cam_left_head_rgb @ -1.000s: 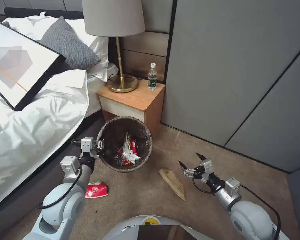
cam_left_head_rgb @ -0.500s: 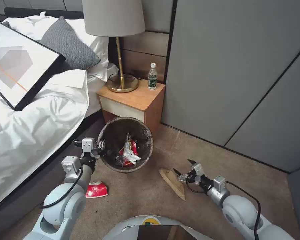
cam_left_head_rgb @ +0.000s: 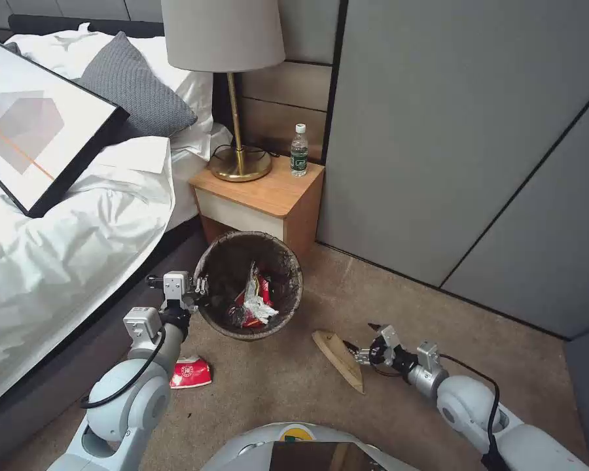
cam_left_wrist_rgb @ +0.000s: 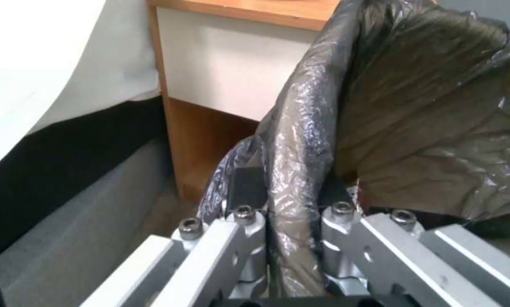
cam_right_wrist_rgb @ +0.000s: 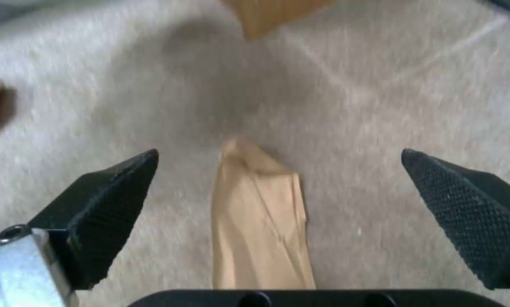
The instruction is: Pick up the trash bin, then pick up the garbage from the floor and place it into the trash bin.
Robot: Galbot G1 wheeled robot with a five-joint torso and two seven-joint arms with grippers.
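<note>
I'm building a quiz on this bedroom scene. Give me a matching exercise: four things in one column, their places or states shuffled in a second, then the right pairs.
Things:
1. trash bin
2. red packet
3. tan paper scrap
4. water bottle

Places or states:
A. stands on the nightstand
B. lies on the floor between the open fingers of the right claw
C. rim clamped by the left claw
D. lies on the floor beside the left arm

Pairs: 1-C, 2-D, 3-B, 4-A
</note>
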